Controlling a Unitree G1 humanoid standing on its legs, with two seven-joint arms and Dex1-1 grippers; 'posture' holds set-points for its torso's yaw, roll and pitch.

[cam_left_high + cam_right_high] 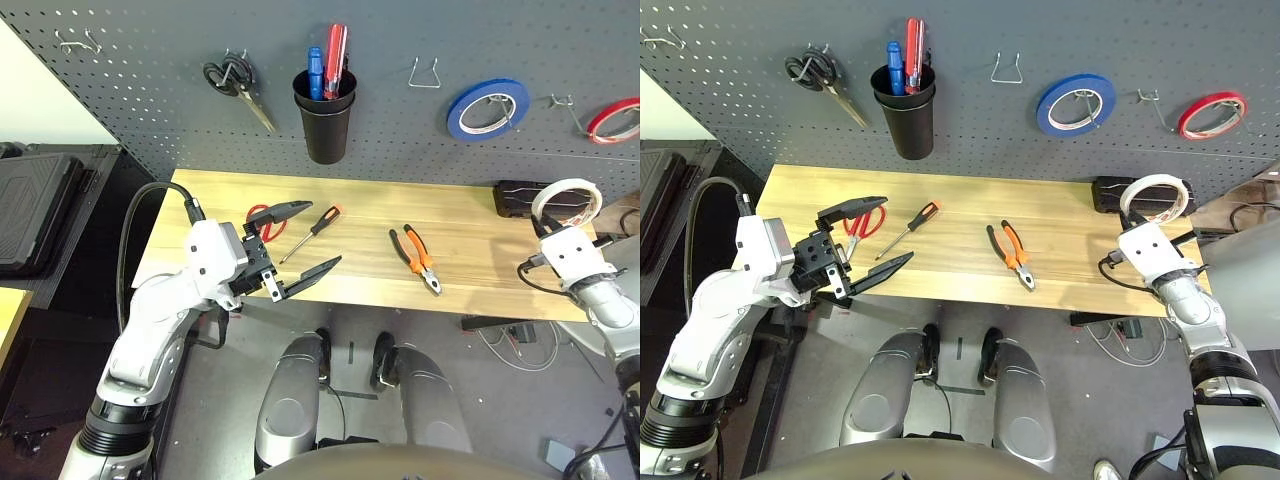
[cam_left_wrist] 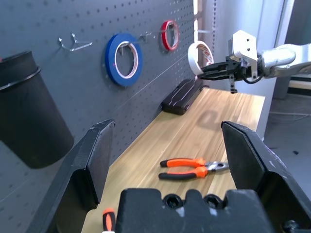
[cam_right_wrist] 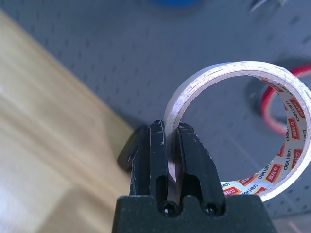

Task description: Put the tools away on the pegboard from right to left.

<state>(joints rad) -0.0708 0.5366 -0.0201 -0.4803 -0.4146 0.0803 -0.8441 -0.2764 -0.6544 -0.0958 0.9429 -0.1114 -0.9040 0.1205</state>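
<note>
right end effector point(image 3: 170, 145) pinches whitish tape roll point(image 3: 291, 121) aloft.

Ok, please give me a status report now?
Right gripper shut on whitish tape roll, lifted off table. Left gripper open, empty. Empty hook between blue and red rolls, nothing blocking.

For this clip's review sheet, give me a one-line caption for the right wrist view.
Right gripper shut on the whitish tape roll, held up before the pegboard.
</note>
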